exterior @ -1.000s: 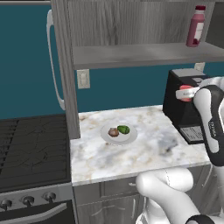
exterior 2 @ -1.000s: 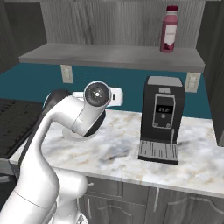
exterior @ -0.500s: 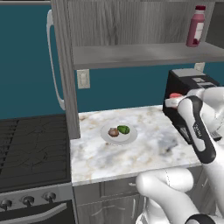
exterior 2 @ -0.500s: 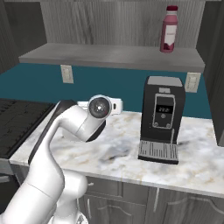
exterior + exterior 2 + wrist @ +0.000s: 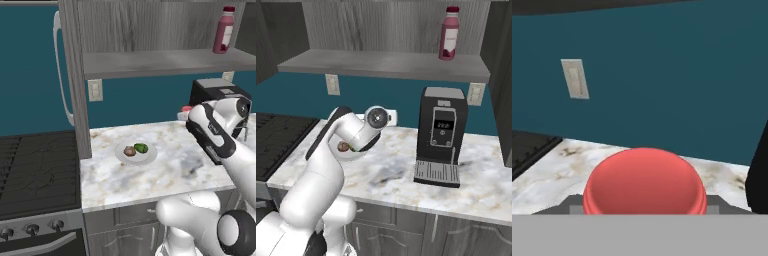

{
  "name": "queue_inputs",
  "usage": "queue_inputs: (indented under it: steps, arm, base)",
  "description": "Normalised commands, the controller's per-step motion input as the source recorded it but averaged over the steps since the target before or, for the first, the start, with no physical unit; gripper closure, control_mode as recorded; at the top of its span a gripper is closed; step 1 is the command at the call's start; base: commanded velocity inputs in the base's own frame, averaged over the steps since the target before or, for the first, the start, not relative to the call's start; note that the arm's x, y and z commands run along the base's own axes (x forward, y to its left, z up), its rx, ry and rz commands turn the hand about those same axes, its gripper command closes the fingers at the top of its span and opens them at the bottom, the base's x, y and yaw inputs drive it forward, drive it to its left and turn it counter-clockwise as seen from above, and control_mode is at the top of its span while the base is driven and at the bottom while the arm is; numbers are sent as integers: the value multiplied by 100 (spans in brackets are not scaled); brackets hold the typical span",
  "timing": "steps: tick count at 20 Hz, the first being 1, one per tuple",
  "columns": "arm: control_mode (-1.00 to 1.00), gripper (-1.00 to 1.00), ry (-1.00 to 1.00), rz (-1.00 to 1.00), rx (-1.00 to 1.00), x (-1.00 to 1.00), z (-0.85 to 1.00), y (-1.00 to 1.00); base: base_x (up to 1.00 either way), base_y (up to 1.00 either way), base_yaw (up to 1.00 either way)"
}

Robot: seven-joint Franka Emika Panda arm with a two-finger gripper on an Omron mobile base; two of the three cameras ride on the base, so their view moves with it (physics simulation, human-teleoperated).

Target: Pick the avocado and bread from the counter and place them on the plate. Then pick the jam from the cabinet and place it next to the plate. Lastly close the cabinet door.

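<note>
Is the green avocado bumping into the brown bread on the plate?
Cannot tell. In the left base view the avocado and bread sit side by side on the plate, too small to show any gap.

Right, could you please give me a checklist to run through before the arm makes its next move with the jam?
1. Avocado and bread on the plate: ok, both lie on it side by side.
2. Jam held in the gripper: ok, the hand view shows its lid between the fingertips.
3. Room on the counter beside the plate: ok, bare marble on the plate's right.
4. Jam set down next to the plate: not ok, it is held up near the coffee machine.
5. Gap between jam and coffee machine: cannot tell.
6. Cabinet door closed: not ok, it stands open.
</note>
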Motion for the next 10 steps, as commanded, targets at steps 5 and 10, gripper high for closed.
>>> queue_inputs:
  steps: [5, 10]
  arm:
    - [-100, 100, 16, 15, -5, 52, -26, 0]
    - [-100, 100, 11, 21, -4, 29, -44, 0]
  base:
    - [0, 0, 0]
    - [0, 0, 0]
